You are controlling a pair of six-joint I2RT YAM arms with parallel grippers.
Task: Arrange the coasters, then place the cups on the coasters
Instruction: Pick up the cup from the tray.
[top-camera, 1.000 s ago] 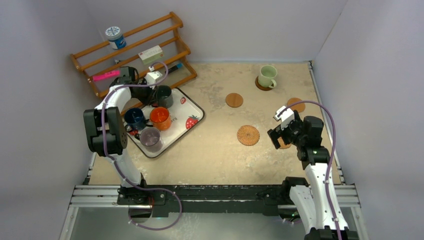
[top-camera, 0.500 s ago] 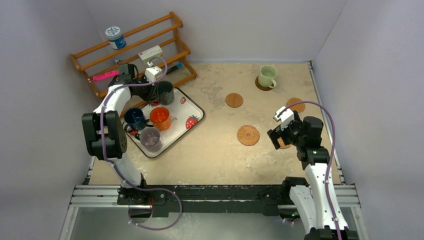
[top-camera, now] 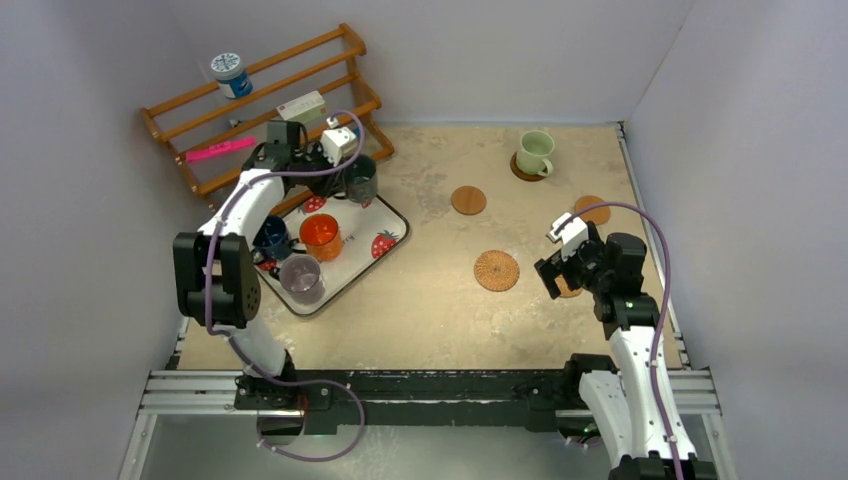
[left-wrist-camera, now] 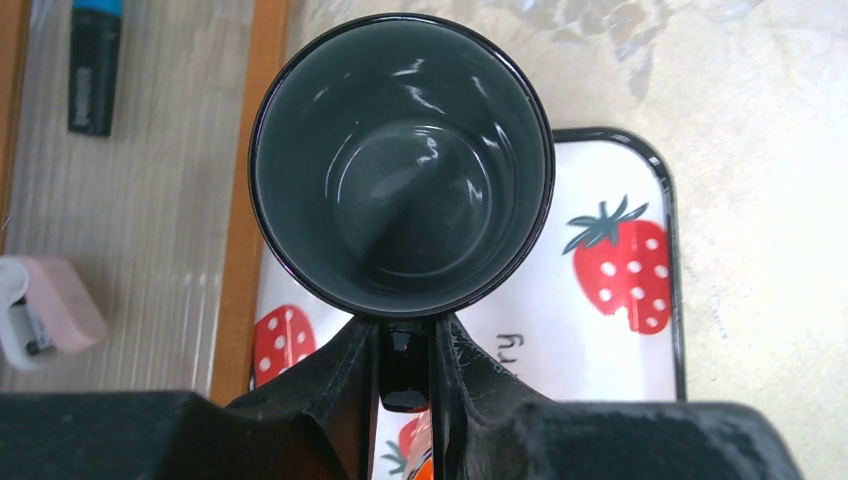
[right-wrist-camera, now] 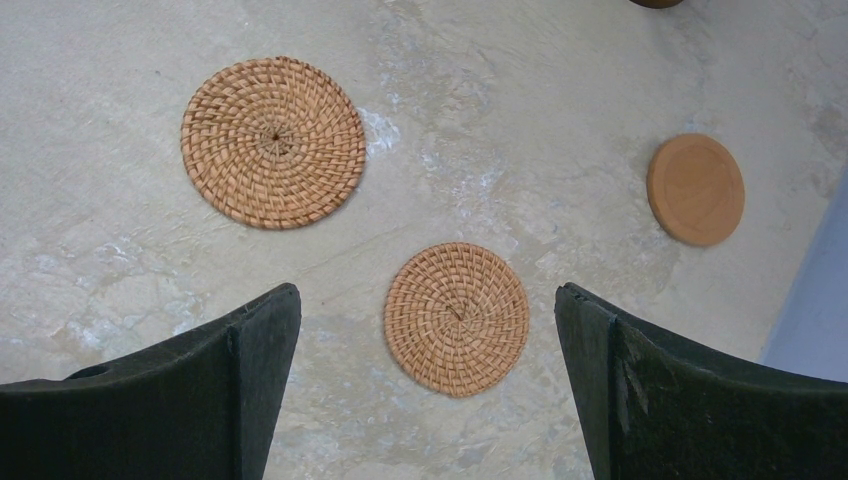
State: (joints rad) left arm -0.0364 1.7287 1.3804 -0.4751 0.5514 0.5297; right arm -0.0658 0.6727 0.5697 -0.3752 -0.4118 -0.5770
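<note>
At the far right, a pale green handled cup (top-camera: 535,152) sits on a round brown coaster (top-camera: 519,171). The left gripper (left-wrist-camera: 405,350) pinches a dark grey-green cup (left-wrist-camera: 400,165) by its handle over the white strawberry-print tray (top-camera: 352,258), where three cups (top-camera: 321,235) wait. The right gripper (right-wrist-camera: 425,300) hangs wide open, empty, above four bare coasters (top-camera: 496,270).

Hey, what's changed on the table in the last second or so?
The left gripper, shut on the handle all along, carried the dark grey-green cup rightward in the overhead view, toward the far right edge of the strawberry tray. The right gripper stayed open above the small wicker coaster. The orange cup, dark blue cup, purple-grey cup and pale green cup did not move.
</note>
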